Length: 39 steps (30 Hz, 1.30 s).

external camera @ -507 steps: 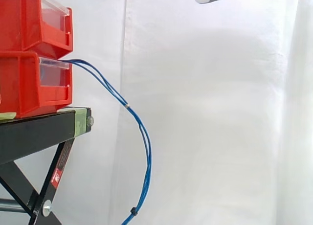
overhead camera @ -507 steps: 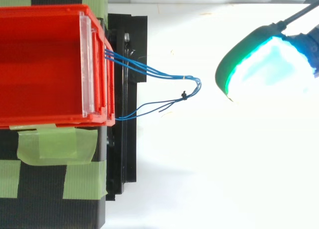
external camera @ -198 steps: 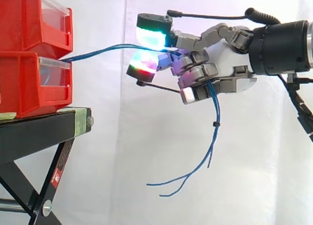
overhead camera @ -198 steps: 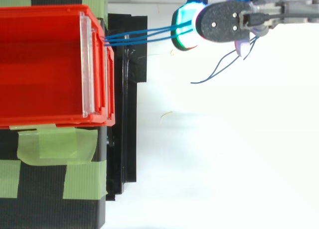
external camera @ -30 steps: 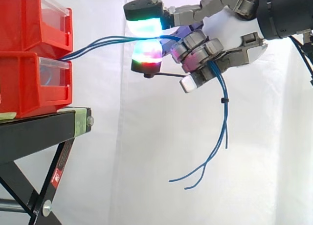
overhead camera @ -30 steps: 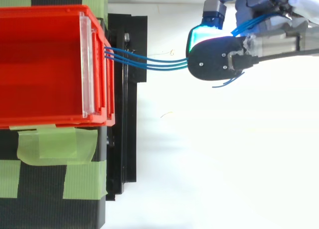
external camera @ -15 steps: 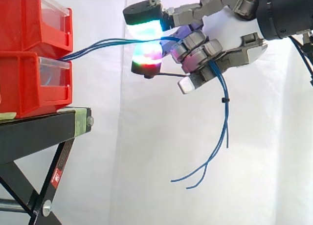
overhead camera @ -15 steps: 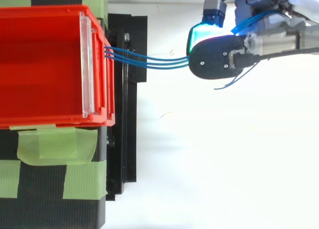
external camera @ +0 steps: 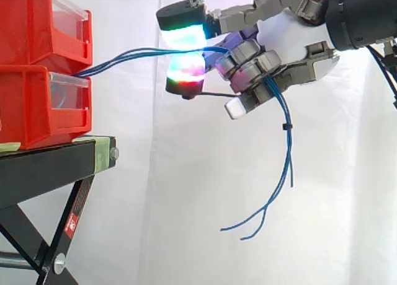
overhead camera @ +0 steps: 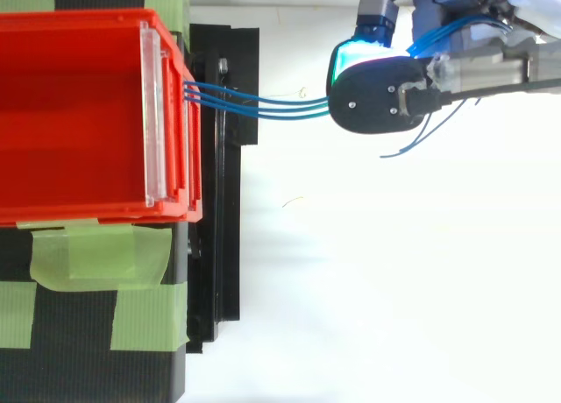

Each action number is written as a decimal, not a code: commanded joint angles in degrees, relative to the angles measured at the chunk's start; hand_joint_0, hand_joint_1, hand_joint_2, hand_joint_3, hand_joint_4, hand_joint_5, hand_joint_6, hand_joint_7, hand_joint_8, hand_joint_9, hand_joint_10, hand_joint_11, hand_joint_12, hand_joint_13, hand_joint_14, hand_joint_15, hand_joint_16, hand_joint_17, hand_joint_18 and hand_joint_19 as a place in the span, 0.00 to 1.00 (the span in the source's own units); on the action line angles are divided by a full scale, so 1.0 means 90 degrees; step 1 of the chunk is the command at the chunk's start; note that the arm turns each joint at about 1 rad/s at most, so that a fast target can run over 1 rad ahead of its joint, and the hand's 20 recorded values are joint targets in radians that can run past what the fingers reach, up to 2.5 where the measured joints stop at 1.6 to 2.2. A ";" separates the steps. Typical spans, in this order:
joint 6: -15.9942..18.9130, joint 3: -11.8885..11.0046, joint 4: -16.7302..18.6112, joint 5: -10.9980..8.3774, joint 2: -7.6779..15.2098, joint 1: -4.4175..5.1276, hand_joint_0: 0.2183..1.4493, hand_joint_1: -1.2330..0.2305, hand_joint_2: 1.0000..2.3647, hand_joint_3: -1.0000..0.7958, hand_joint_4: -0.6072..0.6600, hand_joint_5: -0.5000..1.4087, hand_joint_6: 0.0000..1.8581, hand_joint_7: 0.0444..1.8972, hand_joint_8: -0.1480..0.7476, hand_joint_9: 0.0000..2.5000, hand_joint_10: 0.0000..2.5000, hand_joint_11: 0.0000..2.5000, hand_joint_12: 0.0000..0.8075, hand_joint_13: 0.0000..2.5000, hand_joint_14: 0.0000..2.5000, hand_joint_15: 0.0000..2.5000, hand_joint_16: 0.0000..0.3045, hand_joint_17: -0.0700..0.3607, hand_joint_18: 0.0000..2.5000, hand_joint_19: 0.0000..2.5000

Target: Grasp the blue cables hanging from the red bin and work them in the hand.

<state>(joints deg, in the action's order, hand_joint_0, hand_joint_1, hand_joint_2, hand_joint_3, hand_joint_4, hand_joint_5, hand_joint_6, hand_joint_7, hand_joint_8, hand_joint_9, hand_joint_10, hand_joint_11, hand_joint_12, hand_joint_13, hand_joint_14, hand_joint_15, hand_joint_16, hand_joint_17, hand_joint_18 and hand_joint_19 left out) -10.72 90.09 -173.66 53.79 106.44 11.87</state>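
Out past the front of the red bins, side view first: my hand [external camera: 282,40] sits up high, well right of the black counter [external camera: 49,167], fingers clenched on the blue cables [external camera: 124,54]. Two glowing pads [external camera: 183,36] pinch the strands top & bottom. The other fingers curl round them further back. The cables leave the lower red bin [external camera: 37,108] at its clear front lip, just under the upper bin [external camera: 31,25]. From there they rise a bit and run nearly level to the pinch w/ only slight sag. Below the curled fingers the rest drops down w/ a black tie [external camera: 286,127] on it. The loose ends [external camera: 248,229] dangle in front of the white curtain [external camera: 186,192], resting on nothing.

Top view: the blue cables [overhead camera: 263,108] come out side by side at the front of the bin stack, cross the counter edge and go under the dark back of one finger of my hand [overhead camera: 381,96]. A bit of blue shows among the fingers beyond it, and an end or two pokes out below. Green tape [overhead camera: 88,254] sits on the counter beside the bin.

Progress, as I judge it: grasp is done, w/ the strands threaded thru both pinch & curl, so I'm in the working phase. What's left is more working of them in the fingers; can't tell how much. Also can't see how the bin end is fixed.
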 commanded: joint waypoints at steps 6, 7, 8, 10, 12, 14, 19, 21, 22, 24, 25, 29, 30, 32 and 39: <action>0.0000 0.0000 0.0009 0.0000 -0.0001 -0.0011 0.66 0.43 0.31 0.67 0.63 0.29 0.50 0.56 0.59 0.18 1.00 1.00 0.60 0.34 1.00 0.64 0.18 0.45 0.35 0.19; 0.0000 0.0000 0.0009 0.0000 -0.0001 -0.0011 0.67 0.41 0.16 0.63 0.64 0.29 0.45 0.56 0.60 0.18 1.00 1.00 0.63 0.36 1.00 0.66 0.19 0.46 0.37 0.21; 0.0000 0.0000 0.0009 0.0000 -0.0001 -0.0011 0.68 0.39 0.01 0.52 0.64 0.29 0.39 0.58 0.59 0.17 1.00 1.00 0.62 0.35 1.00 0.69 0.18 0.45 0.39 0.26; 0.0000 0.0000 0.0028 0.0000 -0.0001 -0.0011 0.66 0.41 0.01 0.36 0.63 0.31 0.32 0.60 0.59 0.16 1.00 1.00 0.62 0.34 1.00 0.68 0.17 0.44 0.39 0.29; 0.0000 0.0000 0.0028 0.0000 -0.0001 -0.0011 0.69 0.41 0.12 0.67 0.63 0.32 0.38 0.58 0.59 0.17 1.00 0.99 0.61 0.34 1.00 0.64 0.18 0.45 0.36 0.19; 0.0000 0.0000 0.0028 0.0000 -0.0001 -0.0011 0.66 0.42 0.29 0.70 0.62 0.31 0.43 0.57 0.58 0.17 1.00 0.98 0.59 0.34 1.00 0.64 0.18 0.44 0.34 0.19; 0.0000 0.0000 0.0028 0.0000 -0.0001 -0.0020 0.54 0.36 0.23 0.62 0.66 0.29 0.43 0.55 0.63 0.18 1.00 1.00 0.67 0.37 1.00 0.69 0.22 0.51 0.44 0.19; 0.0000 0.0000 0.0028 0.0000 -0.0001 -0.0020 0.49 0.38 0.42 0.57 0.67 0.30 0.42 0.55 0.64 0.18 1.00 1.00 0.68 0.37 1.00 0.70 0.22 0.51 0.44 0.19; 0.0000 0.0000 0.0028 0.0000 -0.0001 -0.0020 0.45 0.44 0.63 0.60 0.66 0.29 0.44 0.55 0.64 0.18 1.00 1.00 0.68 0.36 1.00 0.72 0.22 0.51 0.43 0.20; 0.0000 0.0000 0.0028 0.0000 -0.0001 -0.0020 0.42 0.45 0.74 0.59 0.66 0.29 0.46 0.55 0.64 0.16 1.00 1.00 0.69 0.34 1.00 0.70 0.22 0.51 0.41 0.20; 0.0000 0.0000 0.0028 0.0010 -0.0001 -0.0030 0.41 0.38 0.59 0.54 0.68 0.27 0.46 0.54 0.66 0.15 1.00 1.00 0.69 0.33 1.00 0.70 0.24 0.54 0.42 0.18; 0.0000 0.0000 0.0028 0.0068 -0.0001 -0.0040 0.55 0.33 0.00 0.54 0.70 0.25 0.42 0.56 0.68 0.10 1.00 1.00 0.70 0.29 1.00 0.72 0.23 0.53 0.37 0.20; 0.0000 0.0000 0.0028 0.0068 -0.0001 -0.0030 0.55 0.33 0.00 0.53 0.70 0.25 0.42 0.57 0.67 0.10 1.00 1.00 0.70 0.28 1.00 0.72 0.23 0.53 0.37 0.20; 0.0000 0.0000 0.0038 0.0068 -0.0001 -0.0030 0.56 0.33 0.00 0.51 0.69 0.25 0.42 0.57 0.66 0.09 1.00 1.00 0.70 0.27 1.00 0.74 0.22 0.51 0.36 0.24; 0.0000 0.0000 0.0028 0.0068 0.0009 -0.0040 0.55 0.33 0.01 0.45 0.68 0.24 0.43 0.58 0.66 0.07 1.00 1.00 0.70 0.25 1.00 0.78 0.20 0.49 0.34 0.29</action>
<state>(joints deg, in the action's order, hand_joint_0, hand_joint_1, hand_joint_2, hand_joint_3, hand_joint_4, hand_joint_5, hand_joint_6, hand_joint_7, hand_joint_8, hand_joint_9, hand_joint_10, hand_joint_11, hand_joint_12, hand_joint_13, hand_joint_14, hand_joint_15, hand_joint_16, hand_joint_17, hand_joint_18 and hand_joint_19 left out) -10.72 90.09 -173.37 54.40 106.45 11.54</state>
